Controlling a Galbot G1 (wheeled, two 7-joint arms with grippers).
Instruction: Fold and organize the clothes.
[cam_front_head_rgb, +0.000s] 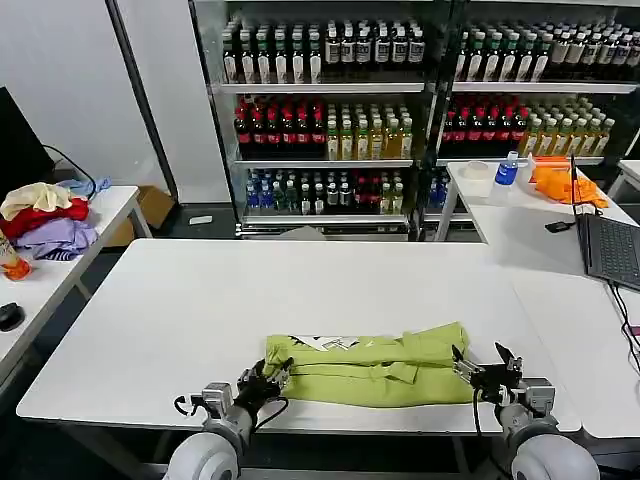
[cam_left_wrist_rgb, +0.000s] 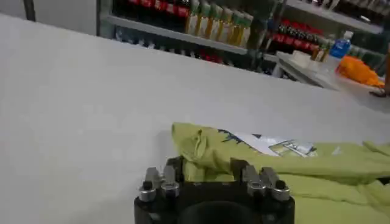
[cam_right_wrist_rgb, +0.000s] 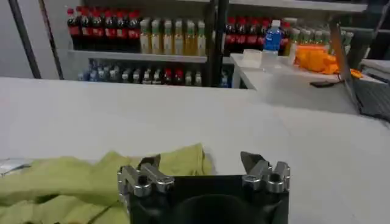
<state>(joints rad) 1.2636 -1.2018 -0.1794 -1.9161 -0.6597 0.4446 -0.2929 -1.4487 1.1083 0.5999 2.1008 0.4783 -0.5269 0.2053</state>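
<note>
T-shirt (cam_front_head_rgb: 375, 368) lies folded into a long band near the table (cam_front_head_rgb: 200, 300) front edge. Left gripper (cam_front_head_rgb: 268, 378) closed on the cloth and right gripper (cam_front_head_rgb: 483, 367) spread, one at each end — positioned, I'd guess, for the next fold.

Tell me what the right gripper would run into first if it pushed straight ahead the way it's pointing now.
Probably the lime T-shirt: the right gripper, open, has one finger over the shirt's end while the other faces bare white table. Height above the cloth is unclear.

1. Head view looks forward and down from above, behind both grippers, over the table (cam_front_head_rgb: 200, 300).
2. Each wrist view sits low, close behind its gripper, facing the shelves (cam_right_wrist_rgb: 152, 36).
3. All share the shirt (cam_front_head_rgb: 370, 365).
</note>
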